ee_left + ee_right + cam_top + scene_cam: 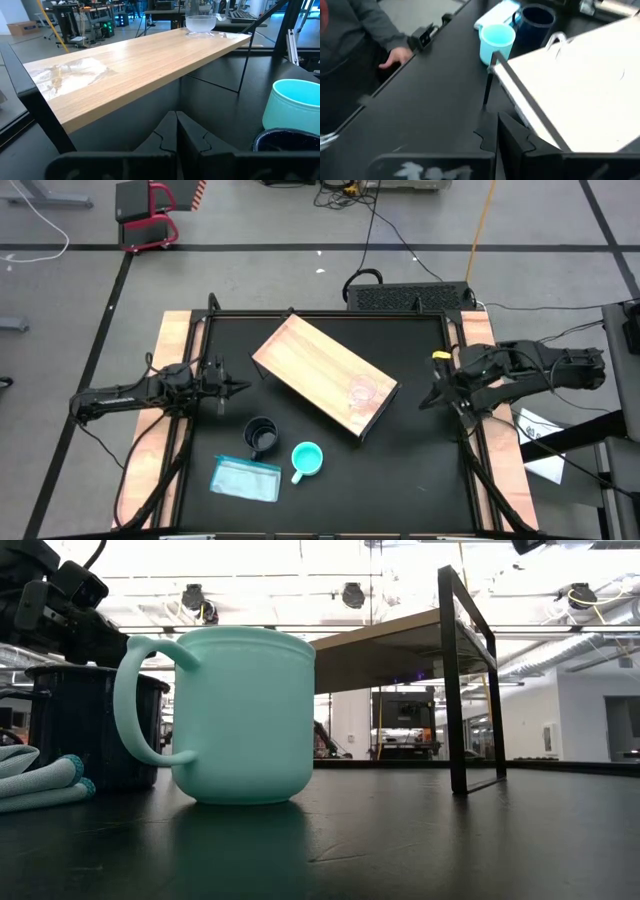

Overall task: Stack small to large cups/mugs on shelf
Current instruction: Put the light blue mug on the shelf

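The clear cup is set on the shelf's right end, as the stack's first piece. The turquoise mug and navy mug wait on the table near the shelf. Both the left gripper and right gripper are pressed together, empty. No writing can be read.

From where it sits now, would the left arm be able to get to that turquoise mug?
Probably yes. The turquoise mug stands on open tabletop near the front edge, and the left tool, shut, waits beside the shelf. Only the dark mug stands roughly between them, so the arm would likely pass over or around it.
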Robot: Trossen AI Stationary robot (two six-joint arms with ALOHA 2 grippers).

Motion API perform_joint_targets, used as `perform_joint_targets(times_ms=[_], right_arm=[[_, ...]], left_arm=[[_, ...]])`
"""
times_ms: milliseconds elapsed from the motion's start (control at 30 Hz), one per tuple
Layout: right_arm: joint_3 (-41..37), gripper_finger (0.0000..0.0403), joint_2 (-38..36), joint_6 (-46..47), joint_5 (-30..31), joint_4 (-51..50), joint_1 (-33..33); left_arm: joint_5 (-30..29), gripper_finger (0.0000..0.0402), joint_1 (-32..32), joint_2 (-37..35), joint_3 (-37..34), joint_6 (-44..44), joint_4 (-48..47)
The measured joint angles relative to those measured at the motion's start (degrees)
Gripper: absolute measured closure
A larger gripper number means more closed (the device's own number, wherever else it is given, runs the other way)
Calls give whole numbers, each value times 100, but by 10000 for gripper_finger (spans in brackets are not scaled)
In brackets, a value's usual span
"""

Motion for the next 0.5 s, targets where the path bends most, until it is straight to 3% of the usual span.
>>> perform_joint_targets(times_ms=[267, 500], right_arm=[[-1012, 402, -348, -129, 38, 1460, 0], [-1408, 403, -661, -96, 879, 1620, 211]], left_arm=[[1, 398, 0, 0, 0, 0, 1], [0, 398, -1, 0, 0, 0, 1]])
